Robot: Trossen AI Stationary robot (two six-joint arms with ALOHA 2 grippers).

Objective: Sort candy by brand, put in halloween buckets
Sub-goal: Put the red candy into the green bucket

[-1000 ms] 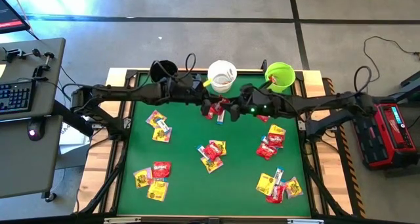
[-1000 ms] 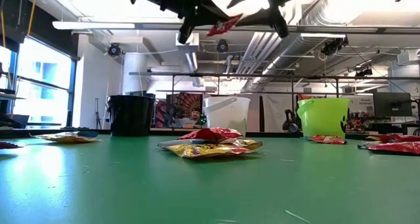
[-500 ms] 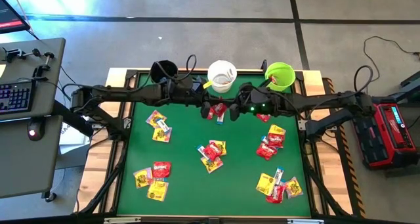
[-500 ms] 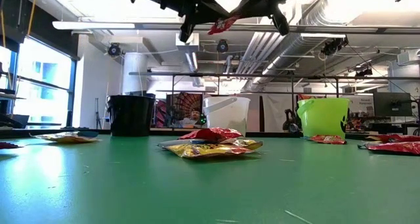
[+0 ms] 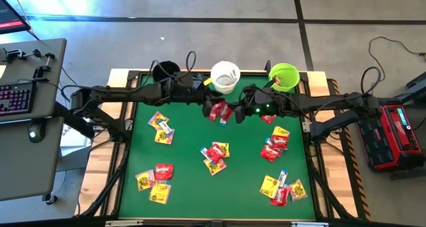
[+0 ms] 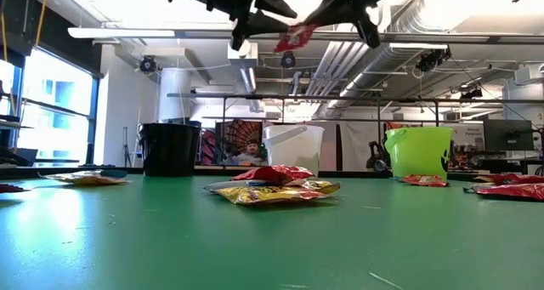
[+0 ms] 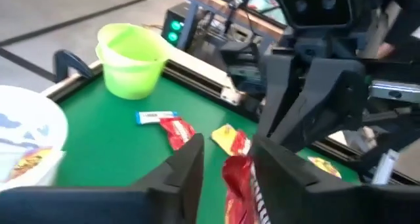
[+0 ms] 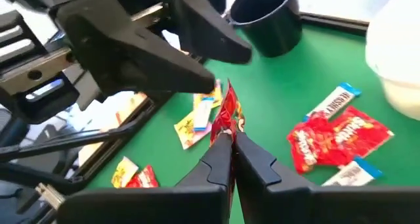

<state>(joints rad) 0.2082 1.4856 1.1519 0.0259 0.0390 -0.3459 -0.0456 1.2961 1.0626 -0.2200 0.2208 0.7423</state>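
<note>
Right pincer (image 8: 228, 140) on upright red packet (image 8: 227, 112)

At the left edge of the overhead picture we see a grey desk (image 5: 30, 120) carrying a lit keyboard (image 5: 14, 97) and a mouse (image 5: 34, 133). At the far right a red box (image 5: 398, 135) sits on the concrete floor (image 5: 200, 40), with a black cable (image 5: 389, 47) looping above it. The table's green mat (image 5: 193, 187) fills the centre
</note>
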